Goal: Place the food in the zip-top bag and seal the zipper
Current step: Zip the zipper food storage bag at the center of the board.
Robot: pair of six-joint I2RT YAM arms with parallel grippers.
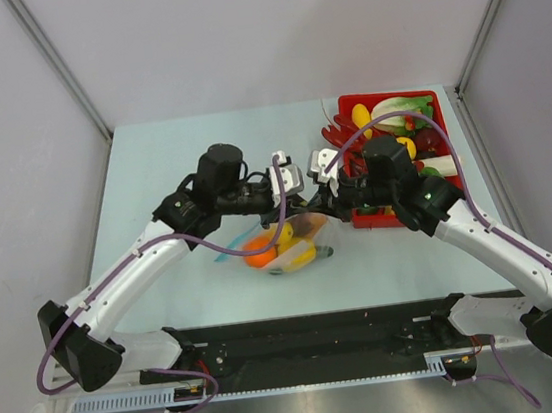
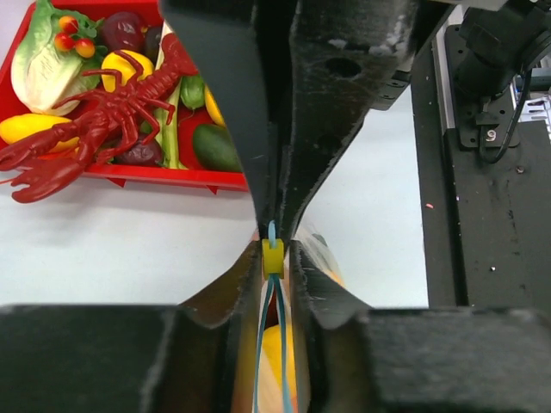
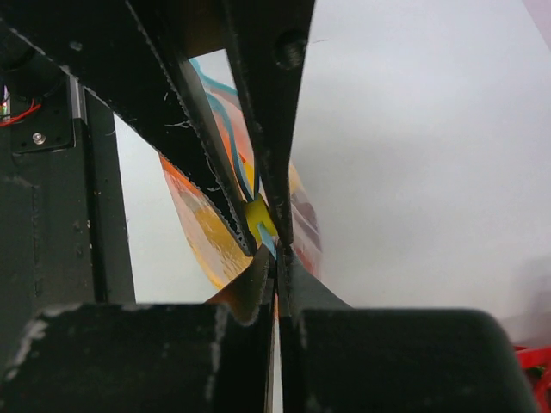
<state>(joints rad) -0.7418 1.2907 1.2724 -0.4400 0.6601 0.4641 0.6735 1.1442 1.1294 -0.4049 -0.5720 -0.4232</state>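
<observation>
1. Both pairs of fingers are pinched together. The left gripper (image 2: 274, 237) is clamped on the zipper (image 2: 260, 353) right at its small yellow tab (image 2: 273, 256). The right gripper (image 3: 274, 249) is closed tight on the same blue strip beside that tab.
2. Just past the tab, on the left wrist camera's side, the strip splits into two blue lines. That stretch of the mouth looks unsealed.
3. Seen from above, the two grippers meet tip to tip over the middle of the table (image 1: 169, 159). The zip-top bag (image 1: 304, 231) lies on the table just nearward and left of the pinch, toward the arm bases.
4. Inside the bag show the orange ball (image 1: 259, 252) and the yellow pepper (image 1: 300, 256), so the loading appears done.
5. The zipper's long axis seems to run from the pinch leftward and nearward, on the left arm's side. I judge the closing stroke must travel that way, with the right grip as anchor.
6. The red tray (image 1: 436, 96) of spare toys stands close by the right gripper.
</observation>
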